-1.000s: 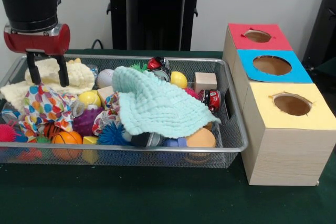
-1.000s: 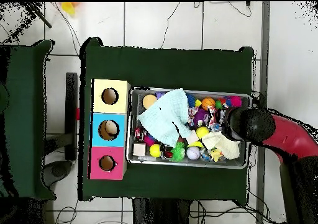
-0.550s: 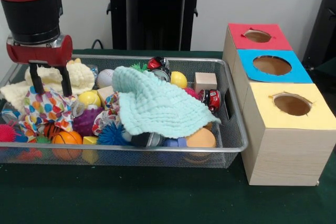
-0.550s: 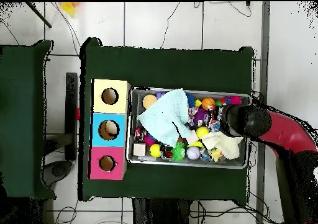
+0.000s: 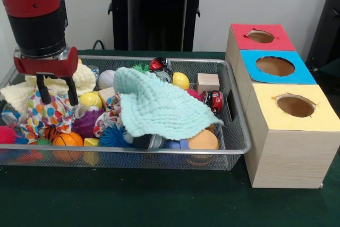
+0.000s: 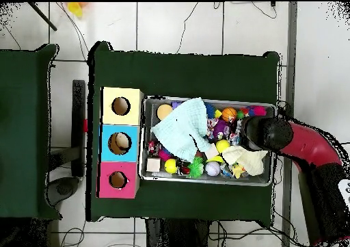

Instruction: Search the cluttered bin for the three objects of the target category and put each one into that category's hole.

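Wire mesh bin [image 5: 234,131] crammed with balls, toys and cloths, mint green cloth [image 5: 159,107] draped across its middle, beside it a wooden box row with red hole [image 5: 260,36], blue hole [image 5: 275,66], yellow hole [image 5: 295,106]

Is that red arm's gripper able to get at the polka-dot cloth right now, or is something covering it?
Probably yes. The gripper hangs with open jaws right over the polka-dot cloth, which lies on top of the toys in the wire bin; the mint cloth lies apart.
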Available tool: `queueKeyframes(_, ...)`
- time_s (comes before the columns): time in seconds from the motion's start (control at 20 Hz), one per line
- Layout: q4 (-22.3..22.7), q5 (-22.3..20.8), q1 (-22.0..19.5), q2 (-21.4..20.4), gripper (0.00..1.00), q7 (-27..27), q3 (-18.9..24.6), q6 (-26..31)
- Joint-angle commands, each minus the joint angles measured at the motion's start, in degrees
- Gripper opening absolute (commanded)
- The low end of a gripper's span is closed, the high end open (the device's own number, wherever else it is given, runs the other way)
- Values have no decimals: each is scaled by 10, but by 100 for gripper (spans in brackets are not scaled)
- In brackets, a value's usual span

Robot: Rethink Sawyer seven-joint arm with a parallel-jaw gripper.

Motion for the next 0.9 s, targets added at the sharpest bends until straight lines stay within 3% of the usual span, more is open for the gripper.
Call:
queueKeyframes(0.05, -38, -35, -1, 52, 100, -66, 27, 9)
queueKeyframes(0.8, -34, -51, -4, 54, 100, -73, 24, -5)
queueKeyframes(0.85, -34, -52, -3, 53, 0, -72, 22, -6)
queueKeyframes(0.9, -34, -53, -2, 53, 0, -72, 22, -5)
